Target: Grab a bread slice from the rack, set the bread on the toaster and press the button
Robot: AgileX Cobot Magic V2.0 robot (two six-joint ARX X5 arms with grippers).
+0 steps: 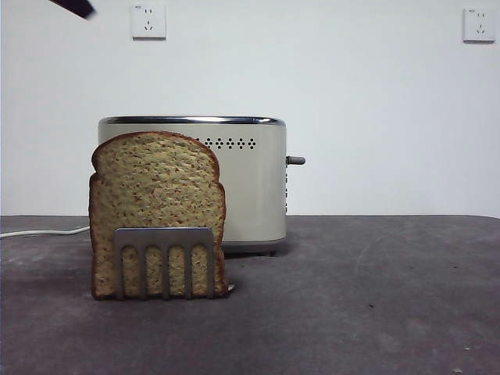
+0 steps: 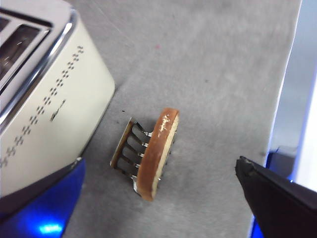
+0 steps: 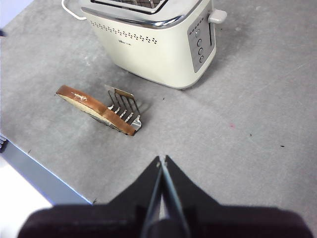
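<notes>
The slice of bread (image 1: 156, 211) stands upright in the rack (image 1: 165, 259), right in front of the toaster (image 1: 234, 180). The button (image 1: 295, 160) sticks out from the toaster's right end. My left gripper (image 2: 158, 166) hangs high above the bread (image 2: 157, 153) and rack (image 2: 126, 148), open and empty, with the toaster (image 2: 44, 114) beside it. My right gripper (image 3: 162, 161) is shut and empty, high above the table in front of the bread (image 3: 94, 109), rack (image 3: 124, 106), toaster (image 3: 158, 44) and button (image 3: 218, 16).
A white cord (image 1: 43, 232) runs left from the toaster over the dark grey table (image 1: 367, 297). Two white wall sockets (image 1: 148, 22) sit on the wall behind. A black arm tip (image 1: 74, 8) shows at the top left corner.
</notes>
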